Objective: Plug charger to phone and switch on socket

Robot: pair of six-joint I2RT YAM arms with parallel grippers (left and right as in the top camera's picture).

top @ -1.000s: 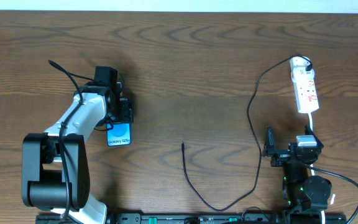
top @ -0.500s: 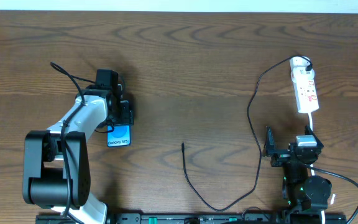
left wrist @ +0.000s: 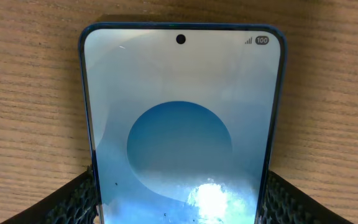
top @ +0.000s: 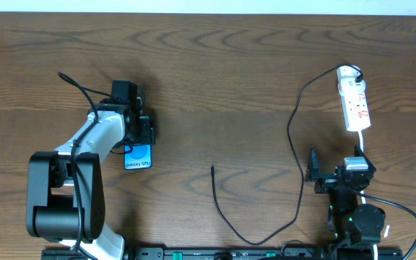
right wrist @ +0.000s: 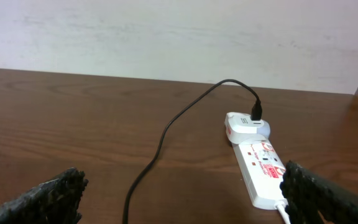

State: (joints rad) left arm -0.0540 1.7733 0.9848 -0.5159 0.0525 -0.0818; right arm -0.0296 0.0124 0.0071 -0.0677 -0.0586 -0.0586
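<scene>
At tabletop [top: 230, 87] left, my left gripper [left wrist: 179, 193] clamps the slim black-framed, blue-screened smartphone [left wrist: 179, 93]; my right gripper [right wrist: 182, 177] stands apart.

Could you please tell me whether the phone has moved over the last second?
No. Overhead, the phone lies just as before, equally far left of the charger's connector tip and at the same angle.

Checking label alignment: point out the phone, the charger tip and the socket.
phone [top: 139, 155], overhead view, visible screen above the text.
charger tip [top: 213, 170], overhead view, connector at the cable's free end.
socket [right wrist: 263, 173], right wrist view, middle of its face.
</scene>
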